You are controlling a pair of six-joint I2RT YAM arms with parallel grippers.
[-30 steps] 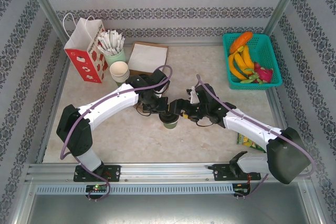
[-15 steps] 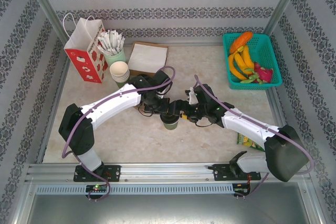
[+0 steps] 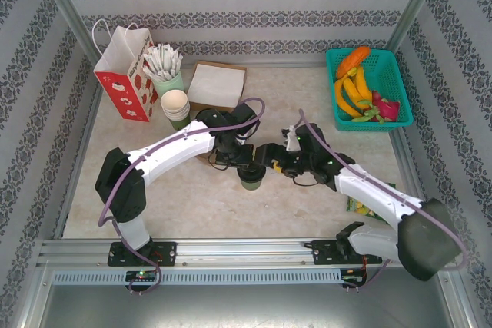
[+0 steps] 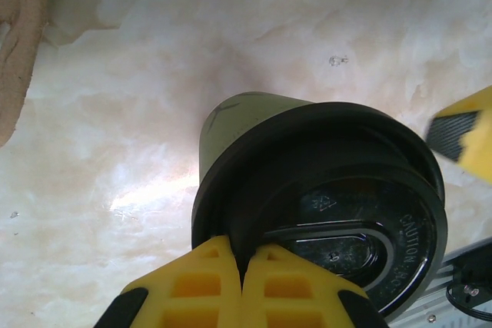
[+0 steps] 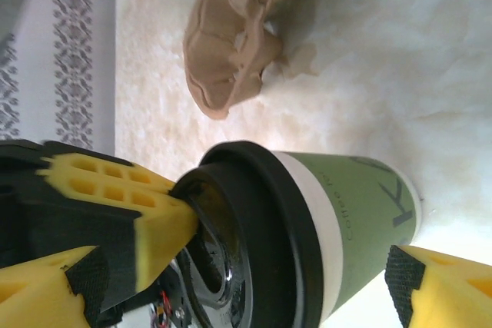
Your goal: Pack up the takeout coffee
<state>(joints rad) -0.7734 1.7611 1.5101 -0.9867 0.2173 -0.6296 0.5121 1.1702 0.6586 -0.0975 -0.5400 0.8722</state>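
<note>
Brown molded-pulp cup carrier beyond right pincer (image 5: pixel 246 278), spread wide astride takeout coffee (image 5: pixel 354 220); left pincer (image 4: pixel 242 255) closed, tips at lid (image 4: pixel 346 213) rim.

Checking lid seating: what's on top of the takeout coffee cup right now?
A black lid caps the takeout coffee. The left gripper, shut, sits with its yellow fingertips on the lid's edge. Whatever is inside the cup is hidden under the lid.
</note>
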